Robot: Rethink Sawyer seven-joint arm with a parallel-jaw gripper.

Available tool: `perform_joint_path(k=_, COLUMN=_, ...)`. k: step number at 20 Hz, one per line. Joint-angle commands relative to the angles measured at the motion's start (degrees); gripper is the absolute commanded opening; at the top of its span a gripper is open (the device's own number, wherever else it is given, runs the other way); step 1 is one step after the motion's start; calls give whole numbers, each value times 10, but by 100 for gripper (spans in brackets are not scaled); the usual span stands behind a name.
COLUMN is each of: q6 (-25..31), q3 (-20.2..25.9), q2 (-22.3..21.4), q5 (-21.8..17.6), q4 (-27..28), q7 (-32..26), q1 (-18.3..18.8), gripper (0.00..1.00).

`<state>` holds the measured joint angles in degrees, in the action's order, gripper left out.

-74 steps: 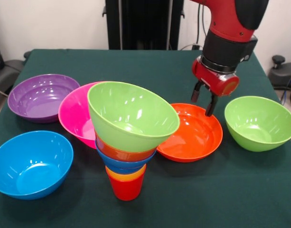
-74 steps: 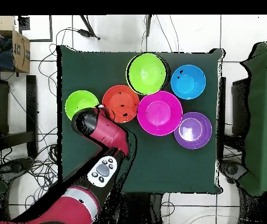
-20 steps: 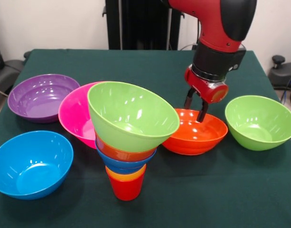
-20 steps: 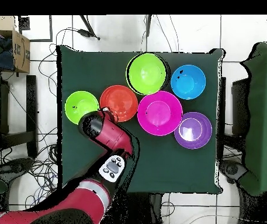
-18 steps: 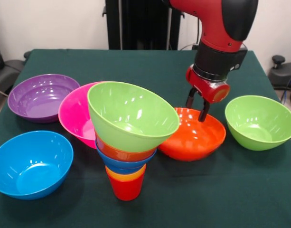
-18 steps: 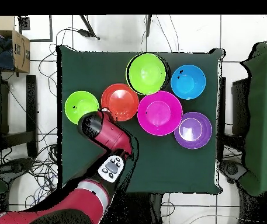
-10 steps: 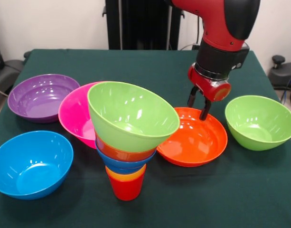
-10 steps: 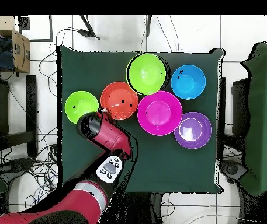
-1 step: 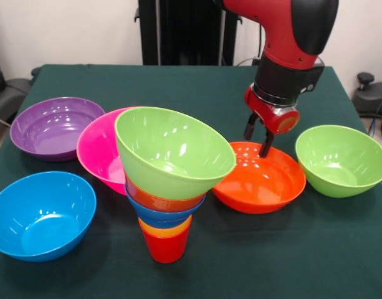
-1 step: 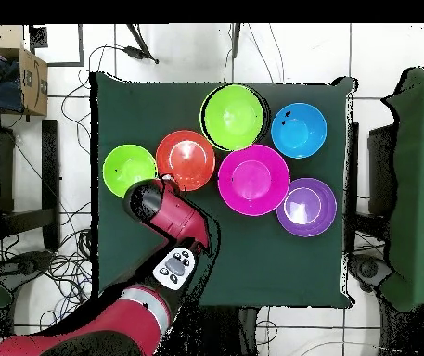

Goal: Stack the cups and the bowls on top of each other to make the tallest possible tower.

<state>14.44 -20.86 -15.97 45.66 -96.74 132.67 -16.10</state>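
Red-and-black arm ends in the end effector [image 9: 257, 142], its two fingers straddling the far rim of the large orange-red bowl [image 9: 260, 179], which sits tilted on the green counter [image 9: 290, 249]. Just beside it lies a lime green bowl [image 9: 341, 160]. On the other side rises the tower [image 9: 169, 180], a red cup at its base and a tilted green bowl on top, with pink [image 9: 97, 149], purple [image 9: 52, 128] and light blue [image 9: 40, 213] bowls near it.

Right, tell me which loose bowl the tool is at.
The large orange-red bowl: the tool straddles its far rim. The lime green bowl beside it and the others sit untouched.
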Motion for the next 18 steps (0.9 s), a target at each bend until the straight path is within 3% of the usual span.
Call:
perform_joint_path(k=1, q6=13, q3=67, q2=43, q5=-5, q4=0, q7=103, q1=6, gripper=0)
perform_joint_path(k=4, q6=-18, q3=83, q2=36, q5=-7, q4=-14, q7=95, q1=15, gripper=0)
perform_joint_path(k=9, q6=-23, q3=87, q2=34, q5=-11, q4=-20, q7=90, q1=21, gripper=0)
perform_joint_path(k=18, q6=46, q3=47, q2=30, q5=-16, q4=-1, q7=104, q1=1, gripper=0)
